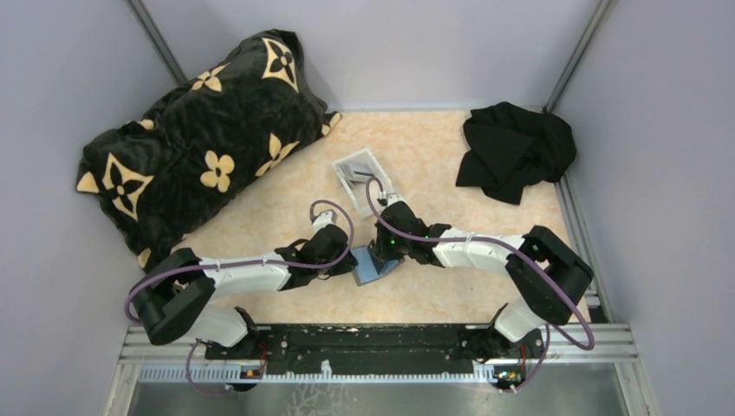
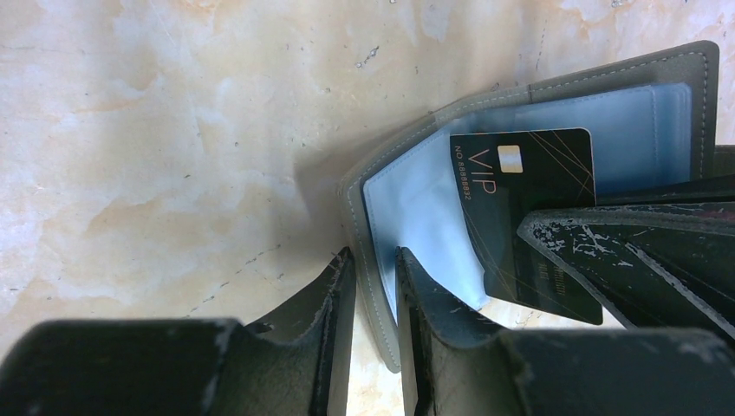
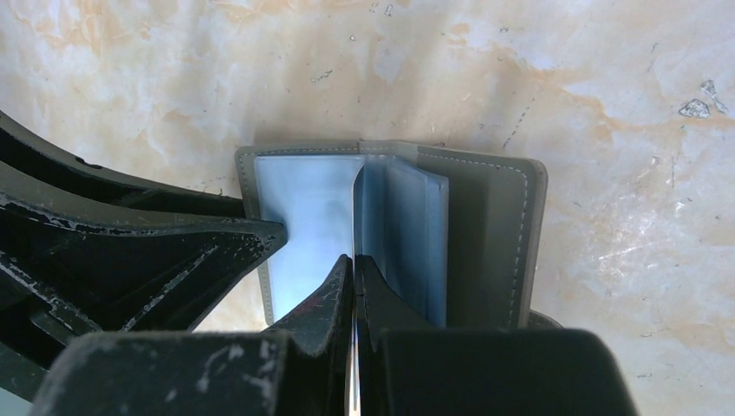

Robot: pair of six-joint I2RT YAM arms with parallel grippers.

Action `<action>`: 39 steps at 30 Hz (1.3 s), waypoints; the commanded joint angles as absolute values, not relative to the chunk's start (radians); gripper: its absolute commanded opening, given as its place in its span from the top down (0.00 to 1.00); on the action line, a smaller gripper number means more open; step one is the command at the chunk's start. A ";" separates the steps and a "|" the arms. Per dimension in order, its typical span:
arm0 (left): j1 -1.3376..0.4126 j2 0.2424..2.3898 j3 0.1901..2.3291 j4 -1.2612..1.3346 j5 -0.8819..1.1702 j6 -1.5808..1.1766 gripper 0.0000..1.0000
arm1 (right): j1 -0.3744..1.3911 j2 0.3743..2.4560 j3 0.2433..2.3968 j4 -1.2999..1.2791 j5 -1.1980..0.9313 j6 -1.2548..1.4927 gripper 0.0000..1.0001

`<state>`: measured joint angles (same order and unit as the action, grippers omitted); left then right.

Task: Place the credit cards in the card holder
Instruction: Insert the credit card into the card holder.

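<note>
The card holder (image 1: 377, 276) lies open on the table between both arms, grey outside (image 3: 485, 234) with pale blue clear sleeves inside (image 2: 407, 199). My left gripper (image 2: 374, 256) is shut on the edge of its grey cover flap, at the holder's left side (image 1: 351, 264). My right gripper (image 3: 354, 260) is shut on a dark credit card (image 2: 529, 208) marked VIP, seen edge-on (image 3: 354, 208) in the right wrist view. The card's far end sits among the blue sleeves. How deep it goes I cannot tell. The right gripper (image 1: 383, 254) hangs over the holder.
A small white tray (image 1: 360, 173) stands just behind the grippers. A black cloth (image 1: 516, 147) lies at the back right. A large black cushion with gold flowers (image 1: 199, 147) fills the back left. Grey walls close in the table's sides.
</note>
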<state>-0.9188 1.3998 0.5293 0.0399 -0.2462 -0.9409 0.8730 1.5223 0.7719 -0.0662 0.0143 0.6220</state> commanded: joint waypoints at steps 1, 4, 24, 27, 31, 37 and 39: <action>-0.923 1.430 0.507 -0.041 -0.245 -0.920 0.69 | 0.870 1.480 0.747 0.003 -0.024 0.659 1.00; -0.923 1.427 0.501 -0.043 -0.245 -0.924 0.69 | 0.858 1.458 0.714 0.018 -0.011 0.671 1.00; -0.924 1.436 0.491 -0.041 -0.234 -0.932 0.70 | 0.753 1.467 0.537 0.234 -0.125 0.788 1.00; -0.923 1.435 0.490 -0.041 -0.234 -0.931 0.70 | 0.749 1.483 0.523 0.263 -0.142 0.802 1.00; -0.925 1.435 0.486 -0.041 -0.233 -0.932 0.70 | 0.746 1.507 0.511 0.298 -0.165 0.815 1.00; -0.924 1.436 0.485 -0.041 -0.230 -0.930 0.70 | 0.741 1.536 0.493 0.338 -0.190 0.834 1.00; -0.923 1.437 0.485 -0.041 -0.229 -0.931 0.70 | 0.741 1.539 0.489 0.342 -0.191 0.836 1.00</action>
<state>-0.9188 1.4006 0.5251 0.0467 -0.2455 -0.9424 0.7349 1.5078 0.5159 0.3370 -0.1669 0.8318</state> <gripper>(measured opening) 0.299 0.007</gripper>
